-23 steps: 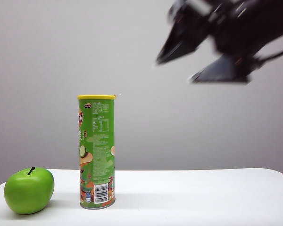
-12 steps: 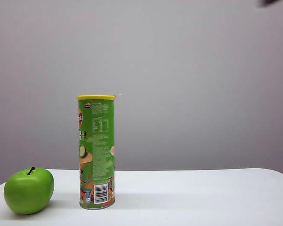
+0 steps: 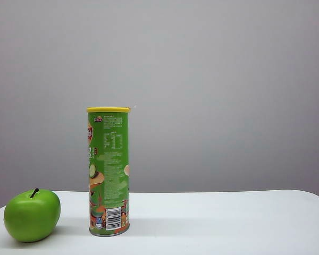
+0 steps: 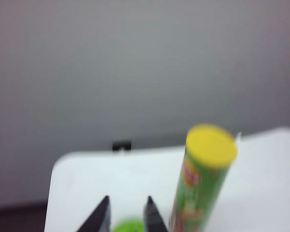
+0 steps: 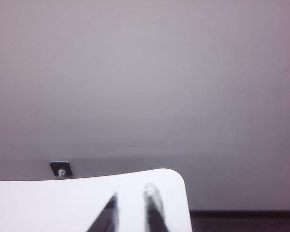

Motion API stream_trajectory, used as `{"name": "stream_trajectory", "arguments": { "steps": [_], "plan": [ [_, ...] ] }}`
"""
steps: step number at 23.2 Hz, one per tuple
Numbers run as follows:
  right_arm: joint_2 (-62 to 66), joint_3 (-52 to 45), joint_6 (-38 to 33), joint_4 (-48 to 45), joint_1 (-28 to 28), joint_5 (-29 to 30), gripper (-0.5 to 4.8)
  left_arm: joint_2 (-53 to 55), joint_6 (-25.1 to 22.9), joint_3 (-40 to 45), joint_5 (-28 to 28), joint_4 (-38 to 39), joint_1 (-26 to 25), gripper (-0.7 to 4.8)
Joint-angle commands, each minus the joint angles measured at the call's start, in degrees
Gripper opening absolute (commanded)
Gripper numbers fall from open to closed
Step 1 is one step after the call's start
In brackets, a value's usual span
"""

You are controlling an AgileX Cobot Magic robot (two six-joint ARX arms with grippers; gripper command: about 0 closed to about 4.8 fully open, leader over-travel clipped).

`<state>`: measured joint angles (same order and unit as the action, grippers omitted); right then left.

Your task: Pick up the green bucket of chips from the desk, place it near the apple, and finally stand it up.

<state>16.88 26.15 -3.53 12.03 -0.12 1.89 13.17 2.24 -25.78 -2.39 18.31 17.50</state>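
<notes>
Chip can upright on the desk, yellow lid on top, barcode low on the side, silver base flat on the white surface near the front edge toward the left end. Apple just beside the can, closer to the left front corner, stem up, a narrow strip of desk between the two. No arm in the exterior view. Left gripper up above the desk, pointing nearly level out over the apple with the can off to one side; fingers close together with a slim gap, nothing between them. Right gripper over a rounded corner of the desk, fingers likewise nearly together, empty.
</notes>
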Motion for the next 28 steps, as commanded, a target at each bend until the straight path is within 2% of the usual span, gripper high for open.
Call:
{"name": "stream_trajectory", "arguments": {
  "steps": [1,6,11,13,15,17,18,19,20,22,24,26,28],
  "plan": [
    [0.1,-3.1,-3.1,-7.2,-3.1,4.9,1.03,2.8,-2.7,2.1,-0.6,-9.7,0.0,1.06],
    [0.0,-7.3,-10.5,-15.1,-4.9,8.5,1.03,8.7,-2.7,3.5,0.0,-16.0,-0.1,1.06],
    [0.0,-8.1,-10.0,-17.0,-3.8,8.7,1.03,13.5,-3.3,4.0,2.2,-19.9,-1.4,1.06],
    [-0.6,-8.1,-9.5,-17.3,-3.8,8.6,1.03,14.0,0.2,4.5,7.7,-22.0,-6.1,1.06],
    [-1.8,-8.2,-9.5,-17.1,-3.8,8.5,1.03,13.2,3.0,4.8,11.8,-18.6,-13.7,1.05],
    [-3.1,-8.3,-9.6,-16.9,-3.8,8.6,1.03,12.3,2.7,4.9,12.6,-15.0,-18.0,1.05],
    [-4.1,-8.5,-10.0,-16.6,-3.8,8.6,1.03,10.7,3.6,5.0,17.0,-13.0,-22.3,1.03],
    [-4.8,-8.5,-10.0,-15.9,-3.8,8.6,0.99,9.9,4.0,5.1,19.3,-13.0,-23.5,1.00],
    [-5.3,-8.6,-10.0,-15.1,-3.7,8.6,0.74,8.8,3.9,5.2,21.4,-13.0,-24.5,0.89],
    [-7.0,-10.6,-10.3,-15.1,-3.7,9.7,-0.06,6.2,3.5,5.8,20.1,-12.7,-24.6,0.51],
    [-8.5,-13.0,-12.2,-15.8,-3.6,9.6,-0.05,4.3,4.0,7.1,18.5,-12.6,-24.6,0.51],
    [-10.9,-16.5,-15.3,-17.1,-3.0,9.6,-0.05,2.4,4.2,9.1,18.3,-12.4,-24.5,0.19],
    [-15.2,-21.9,-18.7,-19.9,-1.2,7.5,-0.05,-0.5,3.9,12.2,17.4,-12.9,-24.6,0.14]
  ]
}}
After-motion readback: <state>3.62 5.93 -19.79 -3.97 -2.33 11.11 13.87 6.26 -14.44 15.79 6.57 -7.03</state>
